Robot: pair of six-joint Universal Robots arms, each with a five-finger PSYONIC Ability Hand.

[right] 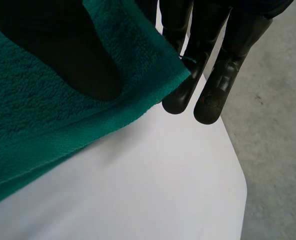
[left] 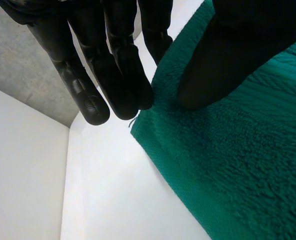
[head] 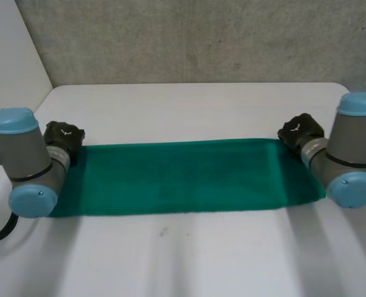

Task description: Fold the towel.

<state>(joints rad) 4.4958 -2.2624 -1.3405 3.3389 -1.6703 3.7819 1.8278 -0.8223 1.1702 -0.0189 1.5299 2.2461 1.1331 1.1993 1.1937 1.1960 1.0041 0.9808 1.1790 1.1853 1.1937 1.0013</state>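
A white counter [head: 189, 260] with a green towel [head: 183, 176] lying flat on it.

The towel is spread out long, I think so it can be folded over. The left hand [head: 64, 137] and right hand [head: 300, 131] sit at the towel's two far corners, likely to lift them. The right wrist view shows its fingers [right: 208, 95] and thumb pinching a raised corner. The left wrist view shows straight fingers [left: 123, 85] just beside the other corner, thumb on the cloth.

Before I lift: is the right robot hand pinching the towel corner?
Yes, the right robot hand has the towel corner between thumb and fingers.
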